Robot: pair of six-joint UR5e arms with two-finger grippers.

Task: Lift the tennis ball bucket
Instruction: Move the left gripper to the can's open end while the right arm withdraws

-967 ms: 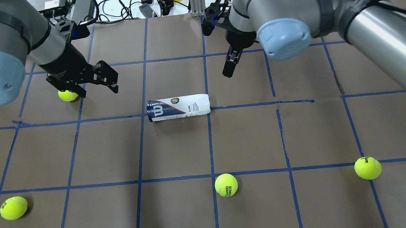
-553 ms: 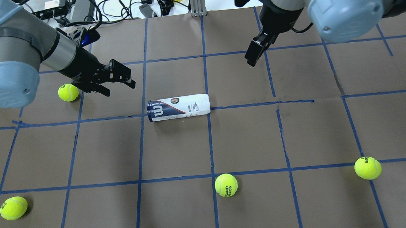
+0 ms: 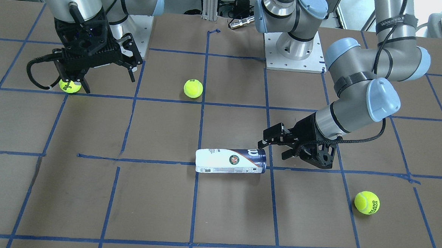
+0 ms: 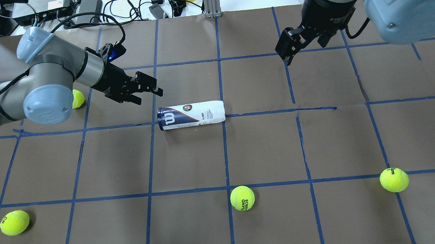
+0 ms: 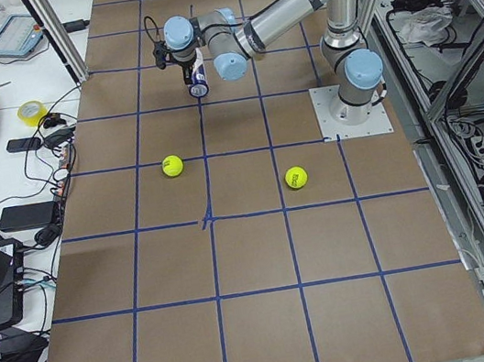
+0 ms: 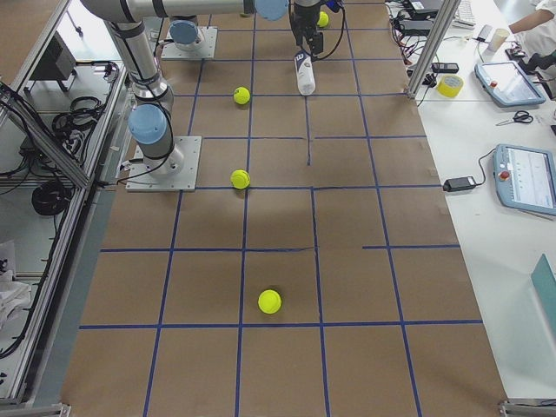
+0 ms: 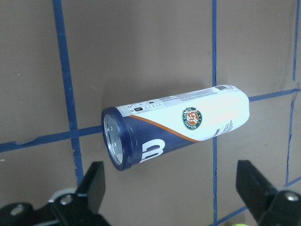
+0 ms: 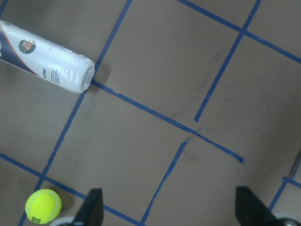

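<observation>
The tennis ball bucket (image 4: 191,115) lies on its side mid-table, its dark blue rim toward my left arm. It also shows in the front view (image 3: 230,161), the left wrist view (image 7: 178,125) and the right wrist view (image 8: 47,61). My left gripper (image 4: 150,95) is open and empty. It hovers just behind and beside the can's rim end without touching it, as the front view (image 3: 272,149) also shows. My right gripper (image 4: 286,56) is open and empty, far back right of the can.
Yellow-green tennis balls lie about: one by my left elbow (image 4: 76,99), one front centre (image 4: 242,198), one front right (image 4: 394,179), one front left (image 4: 14,222). Cables and boxes (image 4: 85,6) lie past the table's far edge.
My left gripper has swung right and lower, up to the can's rim end. My right arm has moved right and back, away from the can. The can has not moved.
</observation>
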